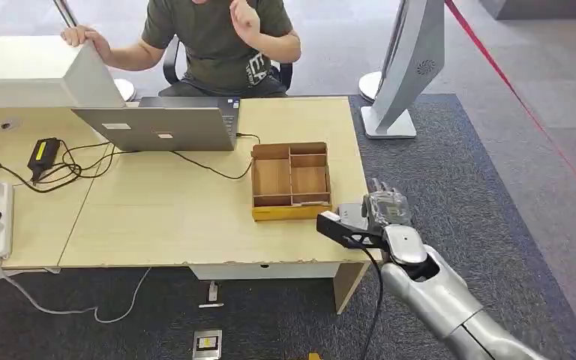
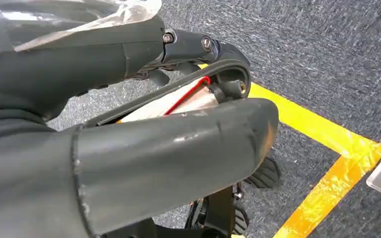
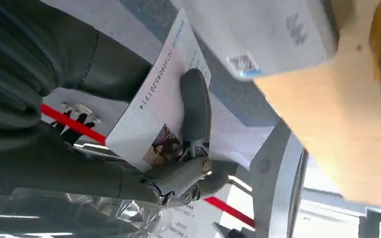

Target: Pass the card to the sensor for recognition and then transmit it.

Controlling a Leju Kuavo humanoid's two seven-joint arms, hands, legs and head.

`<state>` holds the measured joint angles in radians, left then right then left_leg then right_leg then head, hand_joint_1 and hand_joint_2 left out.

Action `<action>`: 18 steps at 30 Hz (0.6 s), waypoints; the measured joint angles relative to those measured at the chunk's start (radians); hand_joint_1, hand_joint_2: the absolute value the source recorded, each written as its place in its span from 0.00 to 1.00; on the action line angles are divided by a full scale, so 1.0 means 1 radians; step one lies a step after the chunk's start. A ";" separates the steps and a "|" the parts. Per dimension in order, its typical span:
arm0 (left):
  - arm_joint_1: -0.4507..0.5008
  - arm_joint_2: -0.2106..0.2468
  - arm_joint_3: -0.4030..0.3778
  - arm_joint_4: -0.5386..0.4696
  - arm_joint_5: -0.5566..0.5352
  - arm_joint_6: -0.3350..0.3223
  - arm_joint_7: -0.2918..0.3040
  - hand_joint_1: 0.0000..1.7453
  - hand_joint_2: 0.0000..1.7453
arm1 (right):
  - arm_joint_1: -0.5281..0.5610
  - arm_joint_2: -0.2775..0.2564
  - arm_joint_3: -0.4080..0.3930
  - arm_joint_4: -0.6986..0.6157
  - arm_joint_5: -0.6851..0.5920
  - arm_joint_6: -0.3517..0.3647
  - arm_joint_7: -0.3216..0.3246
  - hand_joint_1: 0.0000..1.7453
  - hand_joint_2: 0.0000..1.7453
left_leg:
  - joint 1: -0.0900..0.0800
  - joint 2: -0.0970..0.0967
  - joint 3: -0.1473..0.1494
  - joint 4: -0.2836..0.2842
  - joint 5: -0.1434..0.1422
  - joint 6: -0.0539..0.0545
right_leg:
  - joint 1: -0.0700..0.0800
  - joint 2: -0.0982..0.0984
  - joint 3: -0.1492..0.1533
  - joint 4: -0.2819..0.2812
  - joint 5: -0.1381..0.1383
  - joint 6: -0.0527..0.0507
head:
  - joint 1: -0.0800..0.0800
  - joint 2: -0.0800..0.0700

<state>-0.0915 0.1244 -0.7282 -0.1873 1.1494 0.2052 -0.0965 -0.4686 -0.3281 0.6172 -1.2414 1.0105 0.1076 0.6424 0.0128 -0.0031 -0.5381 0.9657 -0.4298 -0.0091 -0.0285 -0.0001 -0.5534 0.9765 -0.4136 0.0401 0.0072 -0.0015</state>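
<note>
In the head view, the right robot hand (image 1: 379, 206) is in the lower right of the frame, at the right edge of the worktop (image 1: 165, 217), just right of the wooden tray (image 1: 291, 180) with compartments. A person (image 1: 217, 41) sits at the top, behind a laptop (image 1: 161, 124).

In the left wrist view, the left robot hand (image 2: 144, 139) hangs over grey carpet (image 2: 327, 54) with yellow tape (image 2: 327, 144); I cannot tell if it is clenched.

In the right wrist view, the right robot hand (image 3: 129, 114) grasps the card (image 3: 161, 99), one finger pressing on its printed face.
</note>
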 joint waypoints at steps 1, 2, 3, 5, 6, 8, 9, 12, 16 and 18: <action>0.000 0.000 0.000 0.000 0.000 0.000 0.000 0.00 0.00 | -0.008 -0.004 0.000 -0.011 0.001 0.007 0.003 1.00 1.00 | 0.000 0.000 0.000 0.000 0.000 0.000 | 0.000 0.000 0.000 0.000 0.000 0.000 | 0.000 0.000; 0.000 0.000 0.000 0.000 0.000 -0.001 0.000 0.00 0.00 | -0.015 -0.008 0.000 -0.022 0.002 0.011 0.004 1.00 1.00 | 0.000 0.000 0.000 0.000 0.000 0.000 | 0.000 0.000 0.000 0.000 0.000 0.000 | 0.000 0.000; 0.000 0.000 0.000 0.000 0.000 -0.002 0.000 0.00 0.00 | -0.020 -0.011 0.000 -0.031 0.003 0.015 0.004 1.00 1.00 | 0.000 0.000 0.000 0.000 0.000 0.000 | 0.000 0.000 0.000 0.000 0.000 0.000 | 0.000 0.000; 0.000 0.000 0.000 0.000 0.000 -0.004 -0.001 0.00 0.00 | -0.025 -0.017 0.000 -0.050 0.003 0.017 0.004 1.00 1.00 | 0.000 0.000 0.000 0.000 0.000 0.000 | 0.000 0.000 0.000 0.000 0.000 0.000 | 0.000 0.000; 0.000 0.000 0.000 0.000 0.000 -0.005 -0.001 0.00 0.00 | -0.026 -0.019 0.000 -0.059 0.003 0.017 0.004 1.00 1.00 | 0.000 0.000 0.000 0.000 0.000 0.000 | 0.000 0.000 0.000 0.000 0.000 0.000 | 0.000 0.000; 0.000 0.000 0.000 0.000 0.000 -0.005 -0.002 0.00 0.00 | -0.028 -0.024 0.000 -0.074 0.008 0.016 0.004 1.00 1.00 | 0.000 0.000 0.000 0.000 0.000 0.000 | 0.000 0.000 0.000 0.000 0.000 0.000 | 0.000 0.000; 0.000 0.000 0.000 0.000 -0.001 -0.005 -0.003 0.00 0.00 | -0.033 -0.027 0.000 -0.083 0.016 0.015 0.005 1.00 1.00 | 0.000 0.000 -0.001 0.000 0.000 0.000 | 0.000 0.000 0.000 0.000 0.000 0.000 | 0.000 0.000; 0.000 0.000 0.000 0.000 -0.003 -0.001 -0.009 0.00 0.00 | -0.079 -0.038 0.000 -0.096 0.035 0.021 0.003 1.00 1.00 | 0.000 0.000 -0.001 0.000 0.000 0.000 | 0.000 0.000 -0.001 0.000 0.000 0.000 | 0.000 0.000; 0.000 0.000 0.000 0.000 0.002 0.004 -0.009 0.00 0.00 | -0.164 -0.047 0.002 -0.120 0.071 0.049 0.003 1.00 1.00 | 0.000 0.000 -0.001 0.000 0.001 0.000 | 0.000 0.000 0.000 0.000 0.001 0.000 | 0.000 0.000; 0.000 0.000 0.000 0.000 0.003 0.004 -0.009 0.00 0.00 | -0.201 -0.044 0.003 -0.132 0.063 0.056 0.000 1.00 1.00 | 0.000 0.000 -0.001 0.000 0.001 0.000 | 0.000 0.000 0.000 0.000 0.001 0.000 | 0.000 0.000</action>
<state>-0.0916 0.1247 -0.7282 -0.1873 1.1528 0.2094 -0.1053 -0.6693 -0.3723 0.6199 -1.3730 1.0731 0.1640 0.6420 0.0127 -0.0034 -0.5390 0.9657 -0.4287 -0.0091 -0.0285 0.0000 -0.5539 0.9767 -0.4127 0.0405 0.0072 -0.0015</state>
